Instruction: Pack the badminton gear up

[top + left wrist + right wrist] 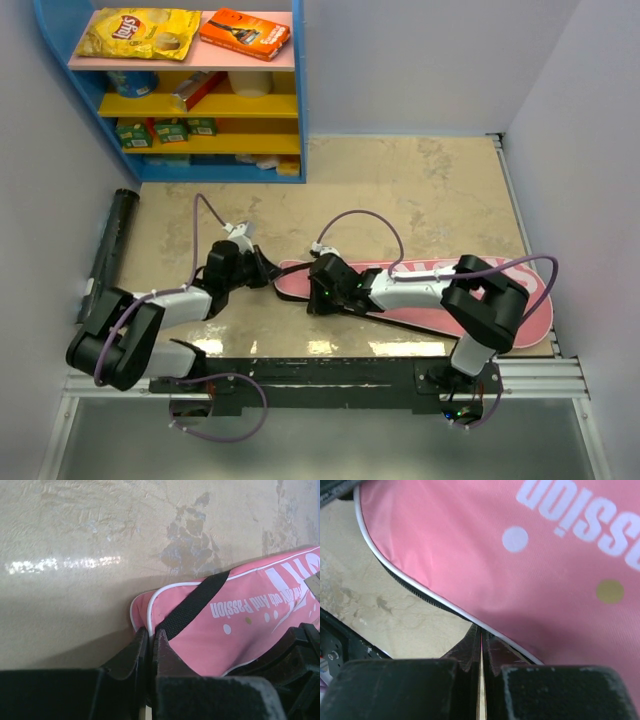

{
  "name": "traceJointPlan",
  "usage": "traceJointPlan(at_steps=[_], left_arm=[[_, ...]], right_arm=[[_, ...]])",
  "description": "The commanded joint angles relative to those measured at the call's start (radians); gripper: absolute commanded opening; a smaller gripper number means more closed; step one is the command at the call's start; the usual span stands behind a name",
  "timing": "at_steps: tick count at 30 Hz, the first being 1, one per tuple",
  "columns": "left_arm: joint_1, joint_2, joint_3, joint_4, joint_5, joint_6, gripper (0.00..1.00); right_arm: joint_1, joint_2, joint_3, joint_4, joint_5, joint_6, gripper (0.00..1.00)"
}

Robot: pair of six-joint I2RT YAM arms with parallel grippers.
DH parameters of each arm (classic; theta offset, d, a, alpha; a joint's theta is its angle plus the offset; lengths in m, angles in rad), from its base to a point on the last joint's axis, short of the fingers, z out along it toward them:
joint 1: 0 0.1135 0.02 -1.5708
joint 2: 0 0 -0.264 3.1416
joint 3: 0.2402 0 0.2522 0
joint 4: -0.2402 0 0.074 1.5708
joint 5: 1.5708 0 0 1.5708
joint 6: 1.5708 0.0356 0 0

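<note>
The pink bag lies flat along the table's near side, white lettering up. My left gripper is at its narrow left end. In the left wrist view that gripper is shut on the bag's white-piped end edge, just beside a black strap. My right gripper sits at the bag's near edge. In the right wrist view its jaws are shut, tips pinching the piped, zippered edge of the bag. A long black tube lies at the far left.
A blue shelf unit with snack packets and boxes stands at the back left. Grey walls close in both sides. The right arm's links lie across the bag. Bare beige tabletop stretches behind the bag.
</note>
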Motion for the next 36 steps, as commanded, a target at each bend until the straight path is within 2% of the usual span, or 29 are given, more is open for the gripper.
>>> traceJointPlan(at_steps=[1,8,13,19,27,36], left_arm=[[-0.018,-0.075,-0.1,-0.096,0.023,-0.04,0.0],[-0.035,-0.282,-0.212,-0.165,0.003,-0.123,0.0],[-0.085,-0.356,-0.251,-0.188,-0.027,-0.17,0.0],[-0.208,-0.249,-0.254,-0.05,-0.058,-0.251,0.0],[-0.331,-0.022,-0.187,0.129,-0.092,-0.288,0.0],[-0.435,0.261,-0.093,0.348,-0.06,-0.334,0.0]], right_arm=[[-0.022,0.085,0.057,-0.041,0.031,-0.108,0.0],[-0.118,0.143,0.121,-0.109,0.025,-0.229,0.0],[-0.164,0.175,0.188,-0.152,0.047,-0.284,0.0],[-0.176,0.215,0.256,-0.183,0.054,-0.298,0.0],[-0.173,0.116,0.152,-0.178,0.031,-0.28,0.0],[-0.035,0.034,0.1,-0.169,-0.019,-0.183,0.0]])
